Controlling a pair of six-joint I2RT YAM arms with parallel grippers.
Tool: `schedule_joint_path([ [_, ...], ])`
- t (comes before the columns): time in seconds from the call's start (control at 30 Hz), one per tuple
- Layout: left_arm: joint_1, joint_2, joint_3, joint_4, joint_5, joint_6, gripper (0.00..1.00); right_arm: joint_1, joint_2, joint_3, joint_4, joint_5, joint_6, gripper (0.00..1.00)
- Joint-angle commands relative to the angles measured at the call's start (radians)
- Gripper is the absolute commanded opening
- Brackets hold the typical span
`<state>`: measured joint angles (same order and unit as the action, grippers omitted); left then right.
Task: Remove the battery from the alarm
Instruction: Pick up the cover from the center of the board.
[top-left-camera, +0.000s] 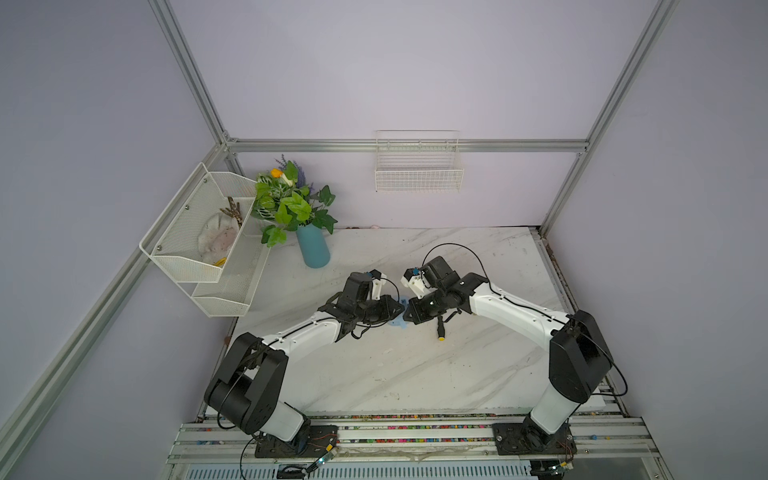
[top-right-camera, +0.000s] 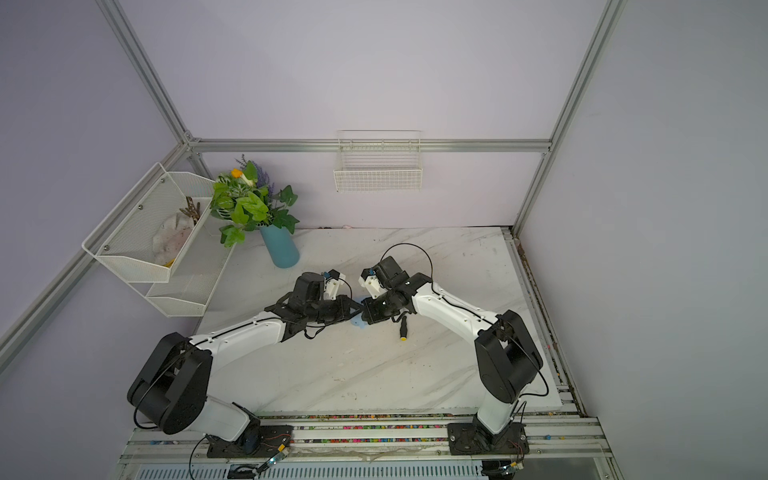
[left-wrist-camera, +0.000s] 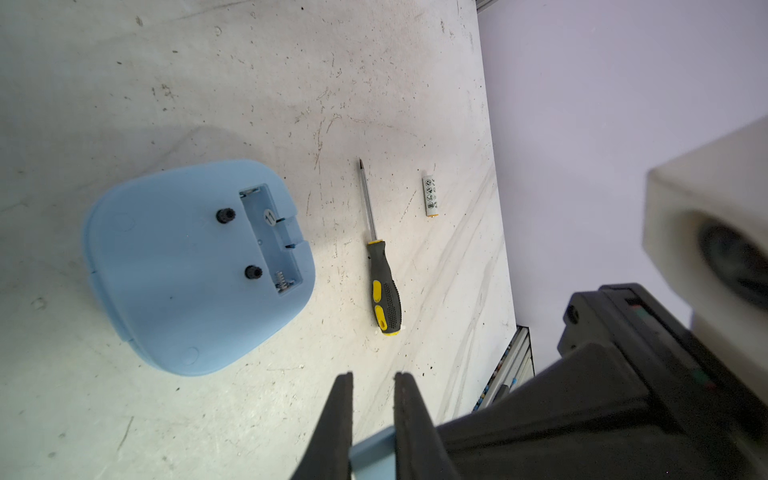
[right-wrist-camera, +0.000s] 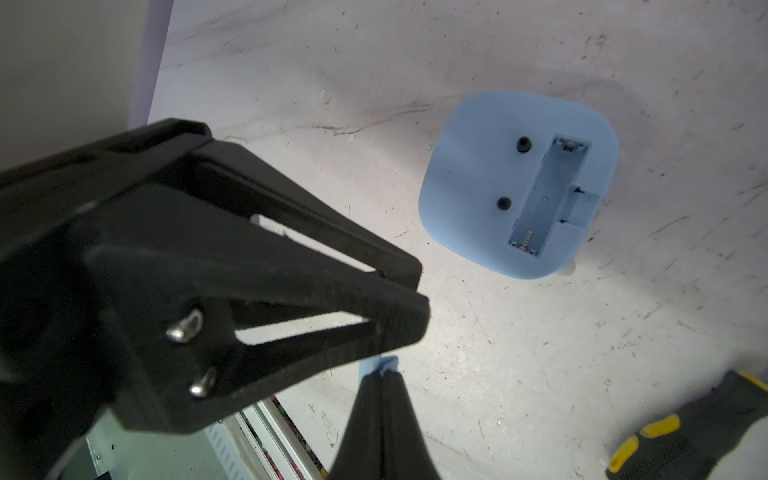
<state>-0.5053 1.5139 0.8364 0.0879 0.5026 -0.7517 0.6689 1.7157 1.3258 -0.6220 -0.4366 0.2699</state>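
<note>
Raised near the alarm (left-wrist-camera: 195, 266), my left gripper (left-wrist-camera: 374, 379) clamps a small light-blue cover (left-wrist-camera: 371, 451). My right gripper (right-wrist-camera: 381, 376), jaws drawn together, nips the same cover's edge.

The hazard, as I judge it, sits right here. Two grips share one thin piece of plastic, and an uneven pull or an early release by either side could flick it loose onto the alarm. A dropped cover, or a low sweep of either arm, could also knock the screwdriver (left-wrist-camera: 384, 291) lying just beside the alarm. That in turn could set the round battery (left-wrist-camera: 431, 196) rolling toward the edge of the table (left-wrist-camera: 208, 83), which runs not far beyond it.

The alarm lies face down with its plain blue back up and two black knobs showing. Its battery compartment (left-wrist-camera: 270, 237) is open and empty, a spring bare at one end, so the removal itself looks done.

The battery is a short silvery-white cylinder printed with small dark symbols, with a yellowish tip at one end. It lies on its side on the far side of the screwdriver from the alarm, touching neither and roughly in line with the driver's shaft.
</note>
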Motion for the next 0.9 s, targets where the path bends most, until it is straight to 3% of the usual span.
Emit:
schedule_joint_path([
  [0.0,-0.022,-0.001,0.107,0.039,0.043,-0.011,0.11,0.027,0.012,0.015,0.051,-0.033,0.002,0.01],
  [0.03,-0.022,-0.002,0.107,0.039,0.041,-0.011,0.12,0.027,0.012,0.013,0.053,-0.031,0.003,0.00],
  [0.17,-0.022,-0.003,0.112,0.017,0.031,-0.005,0.47,0.027,0.007,0.004,0.049,-0.013,0.006,0.00],
  [0.27,-0.022,-0.005,0.110,0.018,0.029,-0.003,0.61,0.026,0.011,0.003,0.041,-0.004,0.003,0.00],
  [0.53,-0.012,-0.014,0.103,0.000,0.003,0.000,0.71,0.017,0.012,0.004,0.027,0.033,0.012,0.00],
  [0.67,0.041,-0.044,0.083,-0.058,-0.062,0.013,0.77,-0.023,0.003,-0.005,0.024,0.041,0.026,0.00],
  [0.87,0.102,-0.072,0.094,-0.194,-0.166,0.071,0.78,-0.099,0.035,0.013,0.019,0.014,0.037,0.00],
])
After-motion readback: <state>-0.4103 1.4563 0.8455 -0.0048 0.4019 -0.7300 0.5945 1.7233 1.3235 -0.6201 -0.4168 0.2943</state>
